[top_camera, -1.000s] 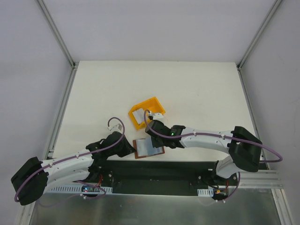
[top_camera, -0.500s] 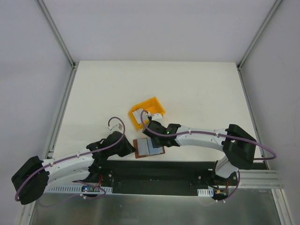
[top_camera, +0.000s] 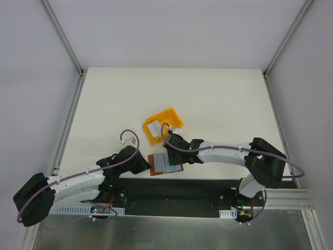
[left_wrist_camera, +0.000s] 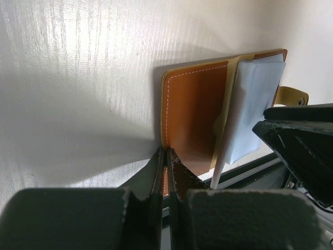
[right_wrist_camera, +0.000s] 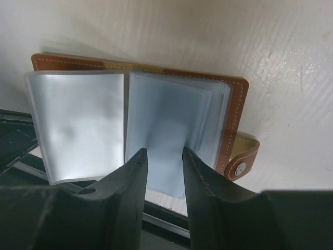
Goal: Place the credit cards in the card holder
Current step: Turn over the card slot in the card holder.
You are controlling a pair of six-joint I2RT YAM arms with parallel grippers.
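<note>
The card holder [top_camera: 166,165] lies open near the table's front edge, brown cover down, clear sleeves up. My left gripper [left_wrist_camera: 166,155] is shut on the near edge of its left cover [left_wrist_camera: 191,117]. My right gripper [right_wrist_camera: 163,152] is open and empty, its fingertips [right_wrist_camera: 139,155] set on the right-hand stack of sleeves [right_wrist_camera: 171,122]. The snap tab [right_wrist_camera: 240,166] sticks out at the right. A white credit card [top_camera: 154,127] lies in the yellow bin [top_camera: 168,114] behind the holder. From above, the right gripper [top_camera: 169,151] is between bin and holder.
The black rail [top_camera: 177,188] runs along the table's front edge just below the holder. The right gripper's dark body [left_wrist_camera: 304,148] shows in the left wrist view. Bare white table [top_camera: 218,99] lies behind and to both sides.
My right gripper has come down onto the holder's sleeves. The left gripper has kept its grip and place.
</note>
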